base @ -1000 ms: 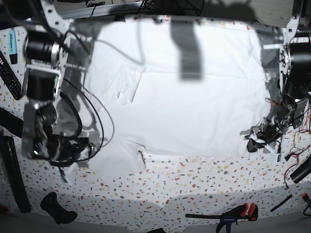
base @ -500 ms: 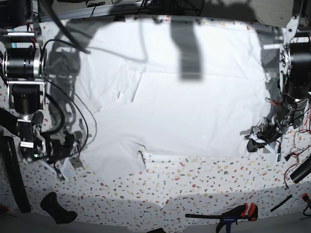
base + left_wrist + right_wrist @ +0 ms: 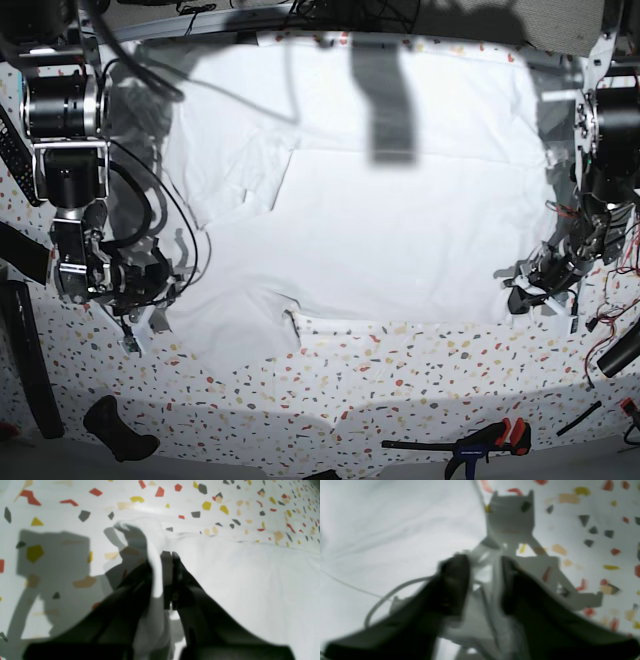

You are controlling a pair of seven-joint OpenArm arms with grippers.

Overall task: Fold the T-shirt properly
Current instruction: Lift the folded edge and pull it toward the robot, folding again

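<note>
The white T-shirt [image 3: 380, 230] lies spread over most of the speckled tabletop [image 3: 400, 390], with a folded flap at its left and a small notch in its front edge. My left gripper [image 3: 522, 288] is at the shirt's right front corner. In the left wrist view it [image 3: 160, 557] is shut on a bunched fold of the shirt [image 3: 156, 580], lifted slightly off the table. My right gripper [image 3: 150, 295] hovers at the shirt's left front edge. In the blurred right wrist view its jaws [image 3: 485, 562] stand apart above the border of shirt [image 3: 382, 530] and table.
A remote control [image 3: 15, 150] and long black objects [image 3: 25, 350] lie along the left edge. A black handle [image 3: 115, 425] sits at the front left and a red-handled clamp [image 3: 490, 440] at the front right. Loose cables [image 3: 610, 330] hang at the right.
The right arm swung out to the left, then came back right and lower toward the shirt's left front edge. The left arm has not moved, and the shirt has shifted a little at its left.
</note>
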